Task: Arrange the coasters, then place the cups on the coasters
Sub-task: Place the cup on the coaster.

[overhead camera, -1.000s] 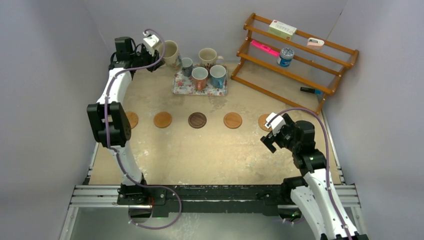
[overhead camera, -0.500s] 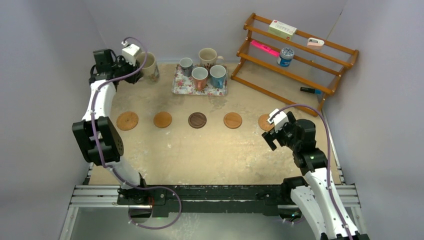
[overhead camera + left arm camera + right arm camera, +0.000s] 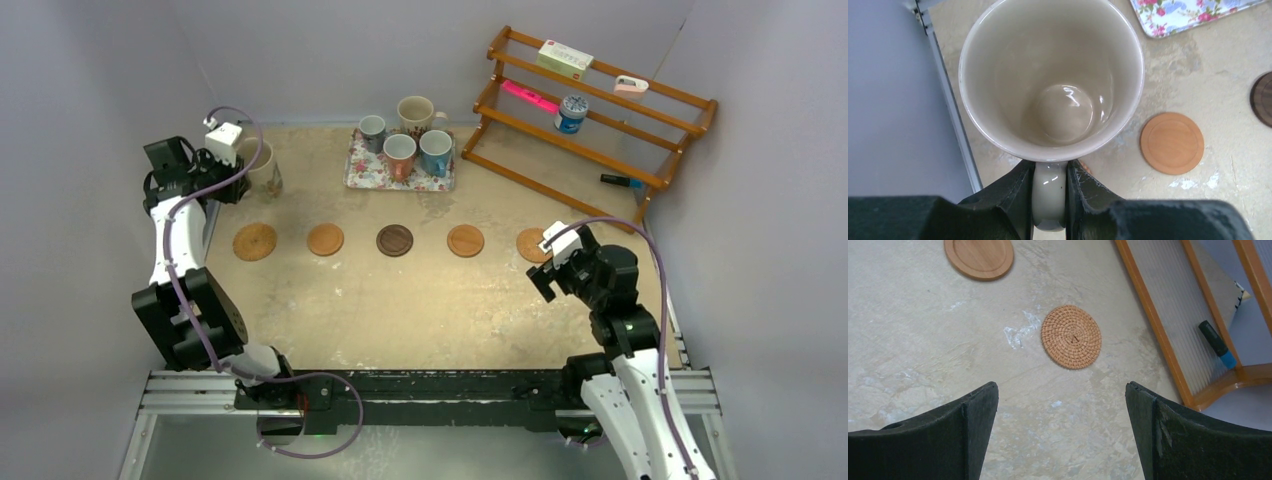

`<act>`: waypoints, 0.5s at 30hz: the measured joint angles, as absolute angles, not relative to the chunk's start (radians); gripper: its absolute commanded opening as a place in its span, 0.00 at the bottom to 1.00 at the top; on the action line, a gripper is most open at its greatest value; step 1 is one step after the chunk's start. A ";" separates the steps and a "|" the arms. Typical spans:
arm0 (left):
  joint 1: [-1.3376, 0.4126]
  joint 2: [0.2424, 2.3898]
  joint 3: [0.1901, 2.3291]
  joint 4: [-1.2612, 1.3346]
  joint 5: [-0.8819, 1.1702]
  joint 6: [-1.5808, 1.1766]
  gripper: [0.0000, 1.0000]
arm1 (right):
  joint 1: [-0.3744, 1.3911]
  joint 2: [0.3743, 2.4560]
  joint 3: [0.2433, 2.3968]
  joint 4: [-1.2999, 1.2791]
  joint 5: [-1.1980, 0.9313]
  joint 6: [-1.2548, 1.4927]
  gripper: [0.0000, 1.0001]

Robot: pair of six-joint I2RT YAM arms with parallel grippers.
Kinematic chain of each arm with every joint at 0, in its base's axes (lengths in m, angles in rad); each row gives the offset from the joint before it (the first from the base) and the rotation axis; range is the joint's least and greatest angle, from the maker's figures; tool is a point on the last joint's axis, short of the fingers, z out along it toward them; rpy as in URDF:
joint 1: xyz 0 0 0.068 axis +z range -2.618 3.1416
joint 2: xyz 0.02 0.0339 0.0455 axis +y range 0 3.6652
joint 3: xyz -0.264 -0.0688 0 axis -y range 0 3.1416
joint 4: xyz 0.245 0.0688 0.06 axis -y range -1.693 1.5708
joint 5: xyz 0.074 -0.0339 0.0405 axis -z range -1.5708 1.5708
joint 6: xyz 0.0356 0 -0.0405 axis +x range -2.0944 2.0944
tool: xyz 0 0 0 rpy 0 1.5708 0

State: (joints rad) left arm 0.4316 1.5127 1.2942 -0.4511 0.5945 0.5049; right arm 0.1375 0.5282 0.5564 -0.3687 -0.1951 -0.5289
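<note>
A row of five coasters lies across the table: a woven one [image 3: 255, 241], a smooth orange one [image 3: 325, 239], a dark brown one [image 3: 395, 240], another orange one [image 3: 465, 240] and a woven one [image 3: 528, 243] at the right. My left gripper [image 3: 1049, 172] is shut on the handle of a large cream cup [image 3: 1050, 80], held upright at the far left behind the leftmost coaster. My right gripper [image 3: 1062, 390] stands open and empty just short of the right woven coaster [image 3: 1071, 337]. Four cups [image 3: 399, 152] stand on the floral tray [image 3: 360, 172]; a cream cup [image 3: 415, 113] is at its back.
A wooden rack [image 3: 600, 110] with small items fills the back right; a blue-tipped marker [image 3: 1217, 344] lies under it. A metal rail [image 3: 950, 105] and the grey wall run along the table's left edge, close to the held cup.
My left arm has swung left and nearer with the cream cup, from beside the tray to the table's left side. The right gripper has barely shifted.
</note>
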 measured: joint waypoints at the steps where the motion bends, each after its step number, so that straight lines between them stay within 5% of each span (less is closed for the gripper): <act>1: 0.439 1.508 1.280 -0.451 0.594 0.517 0.00 | 0.138 0.530 0.556 -0.373 -0.206 -0.535 0.99; 15: 0.453 1.386 1.113 -0.518 0.542 0.604 0.00 | 0.138 0.715 0.472 -0.179 -0.345 -0.611 0.99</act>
State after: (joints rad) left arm 0.4534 1.3857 1.1133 -0.5182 0.5423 0.6037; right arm 0.1375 0.7155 0.4721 -0.1787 -0.3450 -0.6106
